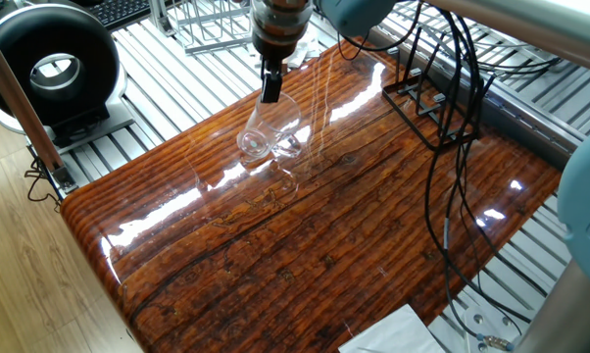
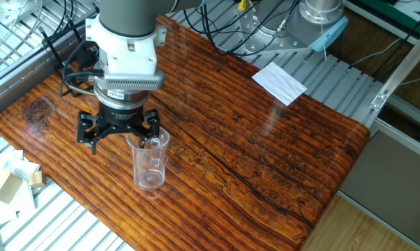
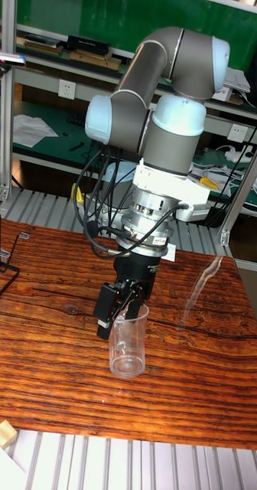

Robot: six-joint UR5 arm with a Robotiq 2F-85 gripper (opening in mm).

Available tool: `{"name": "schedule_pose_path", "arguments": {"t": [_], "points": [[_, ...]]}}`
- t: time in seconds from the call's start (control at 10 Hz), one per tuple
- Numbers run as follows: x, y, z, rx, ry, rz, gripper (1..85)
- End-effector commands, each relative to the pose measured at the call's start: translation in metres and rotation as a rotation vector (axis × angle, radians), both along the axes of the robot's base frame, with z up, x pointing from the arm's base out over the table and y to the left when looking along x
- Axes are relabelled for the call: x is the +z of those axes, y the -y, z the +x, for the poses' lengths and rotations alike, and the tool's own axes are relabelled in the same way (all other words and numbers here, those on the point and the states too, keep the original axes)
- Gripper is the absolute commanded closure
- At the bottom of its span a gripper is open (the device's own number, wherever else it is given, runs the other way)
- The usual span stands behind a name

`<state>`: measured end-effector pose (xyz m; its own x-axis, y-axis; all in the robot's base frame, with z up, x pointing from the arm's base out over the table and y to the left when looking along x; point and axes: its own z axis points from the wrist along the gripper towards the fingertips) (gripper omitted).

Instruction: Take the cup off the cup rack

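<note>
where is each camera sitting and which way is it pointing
One fixed view: high off a table corner, looking down at the cup; hand and cup rack show.
The other fixed view: high on the opposite side; wrist and hand above cup.
Tall fixed view: low, level, facing the whole arm; cup, hand.
All share cup and hand.

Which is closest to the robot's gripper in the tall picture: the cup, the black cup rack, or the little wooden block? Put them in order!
1. The cup, right at the gripper, on the table.
2. The cup rack, at the left edge.
3. The wooden block, bottom left corner, off the wooden tabletop.
</note>
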<state>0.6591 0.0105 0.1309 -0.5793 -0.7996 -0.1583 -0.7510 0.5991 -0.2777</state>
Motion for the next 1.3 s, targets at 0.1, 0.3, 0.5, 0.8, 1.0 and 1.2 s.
{"name": "schedule_pose_path", "arguments": {"t": [0.1, 0.3, 0.5, 0.8, 1.0, 1.2], "points": [[0.001, -0.007, 0.001, 0.010, 0.005, 0.029, 0.7], [0.002, -0.010, 0.004, 0.024, 0.015, 0.037, 0.7], [0.003, -0.013, 0.007, 0.032, 0.026, 0.047, 0.7], [0.004, -0.013, 0.008, 0.042, 0.033, 0.045, 0.7], [0.004, -0.016, 0.010, 0.042, 0.038, 0.054, 0.7], [0.004, -0.015, 0.008, 0.042, 0.033, 0.053, 0.7]]}}
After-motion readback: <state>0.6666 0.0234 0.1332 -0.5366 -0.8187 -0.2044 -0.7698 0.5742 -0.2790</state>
